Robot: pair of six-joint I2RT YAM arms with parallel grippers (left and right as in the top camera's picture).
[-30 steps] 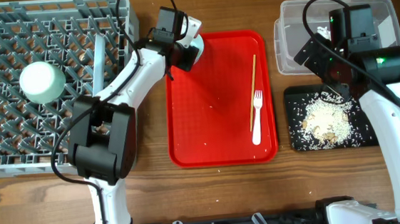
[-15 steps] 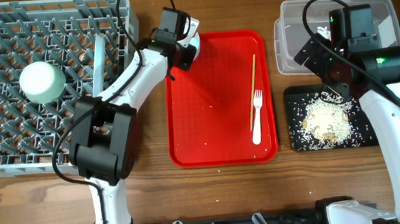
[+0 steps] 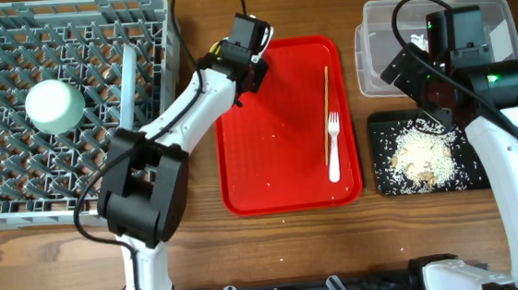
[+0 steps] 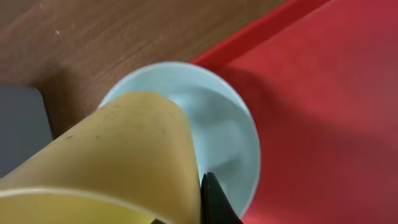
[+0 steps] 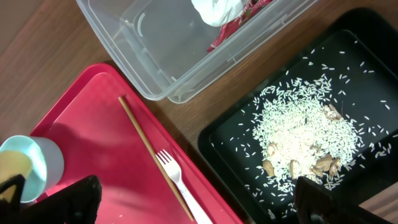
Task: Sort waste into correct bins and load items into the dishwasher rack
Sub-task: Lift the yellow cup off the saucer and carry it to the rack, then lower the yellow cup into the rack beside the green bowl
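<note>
At red tray (image 3: pixel 277 143) corner: one cup (image 4: pixel 112 155) clamped

One cup is held clamped in the left claw (image 3: pixel 255 69) over one bowl (image 4: pixel 221 130). A second bowl (image 3: pixel 54 105) and one plate (image 3: pixel 128 81) are seen in the rack (image 3: pixel 3 184), one fork (image 3: pixel 333 148) and one chopstick (image 3: pixel 327 112) on the red tray. The right claw (image 5: pixel 205 208) is spread apart.

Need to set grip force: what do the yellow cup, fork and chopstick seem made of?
The yellow cup looks like plastic: matte, evenly coloured, with a thin smooth wall. The fork seems to be white plastic, uniform and slightly glossy. The chopstick is probably wood or bamboo: pale tan, dull and unpainted.
</note>
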